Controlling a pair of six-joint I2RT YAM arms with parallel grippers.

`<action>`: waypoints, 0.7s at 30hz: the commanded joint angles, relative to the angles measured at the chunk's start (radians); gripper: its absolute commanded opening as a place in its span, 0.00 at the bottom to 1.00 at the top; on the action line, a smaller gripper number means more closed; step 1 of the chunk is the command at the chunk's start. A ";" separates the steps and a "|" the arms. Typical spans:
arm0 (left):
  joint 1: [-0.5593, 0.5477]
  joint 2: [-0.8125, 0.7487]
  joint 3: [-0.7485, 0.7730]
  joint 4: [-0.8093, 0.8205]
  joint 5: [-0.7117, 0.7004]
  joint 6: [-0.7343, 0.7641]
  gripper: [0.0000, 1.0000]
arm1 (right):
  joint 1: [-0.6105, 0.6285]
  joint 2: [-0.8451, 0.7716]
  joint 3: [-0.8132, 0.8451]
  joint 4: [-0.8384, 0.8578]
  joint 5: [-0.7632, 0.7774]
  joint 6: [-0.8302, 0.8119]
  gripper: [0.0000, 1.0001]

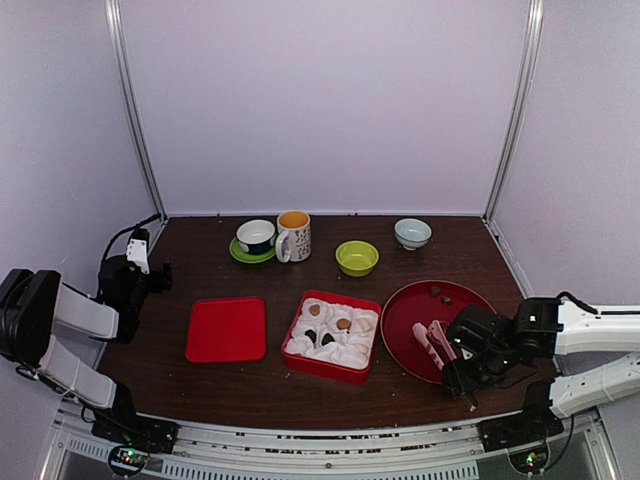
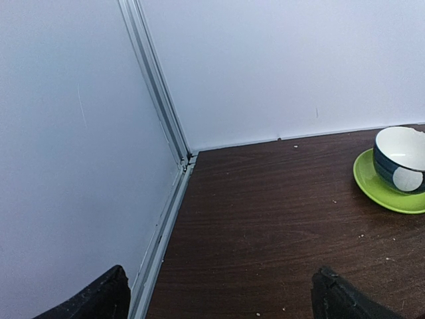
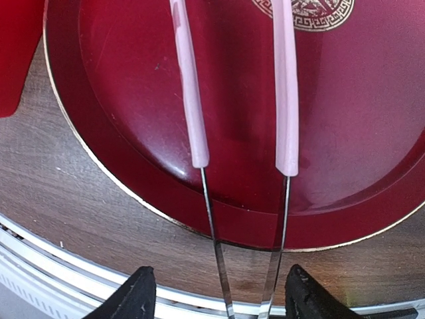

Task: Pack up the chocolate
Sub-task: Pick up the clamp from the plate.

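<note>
Chocolates (image 1: 343,323) are nested in the red box (image 1: 328,368) — two more on the plate (image 1: 400,320). The left gripper (image 2: 219,282) is spread wide, the right gripper (image 3: 219,272) spread astride the tongs (image 3: 285,100); the mug's (image 1: 295,238) print cannot be read.

Pale lilac walls (image 1: 320,100), dark wooden table (image 1: 200,272).

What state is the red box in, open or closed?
Open: red box shows white paper and chocolate inside; a red lid lies flat beside it.
</note>
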 commanded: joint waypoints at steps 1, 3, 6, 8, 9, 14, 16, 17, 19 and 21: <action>0.009 0.004 0.011 0.058 0.008 -0.004 0.98 | 0.008 0.020 -0.011 0.010 0.021 0.011 0.66; 0.009 0.005 0.011 0.058 0.008 -0.004 0.98 | 0.007 0.030 -0.012 0.012 0.032 0.012 0.61; 0.010 0.005 0.011 0.059 0.008 -0.004 0.98 | 0.009 0.039 -0.023 0.022 0.029 0.020 0.53; 0.009 0.005 0.011 0.058 0.008 -0.004 0.98 | 0.009 0.039 -0.040 0.036 0.015 0.024 0.53; 0.009 0.005 0.011 0.059 0.008 -0.005 0.98 | 0.010 0.038 -0.048 0.043 0.009 0.027 0.53; 0.009 0.006 0.011 0.057 0.008 -0.004 0.98 | 0.010 0.038 -0.076 0.067 -0.002 0.033 0.49; 0.009 0.006 0.011 0.058 0.008 -0.004 0.98 | 0.012 0.044 -0.080 0.075 -0.005 0.033 0.47; 0.009 0.005 0.011 0.057 0.008 -0.004 0.98 | 0.012 0.047 -0.080 0.078 -0.004 0.033 0.47; 0.010 0.005 0.011 0.058 0.008 -0.004 0.98 | 0.013 0.052 -0.082 0.081 -0.002 0.031 0.45; 0.009 0.005 0.011 0.058 0.008 -0.004 0.98 | 0.014 0.057 -0.082 0.081 0.003 0.028 0.43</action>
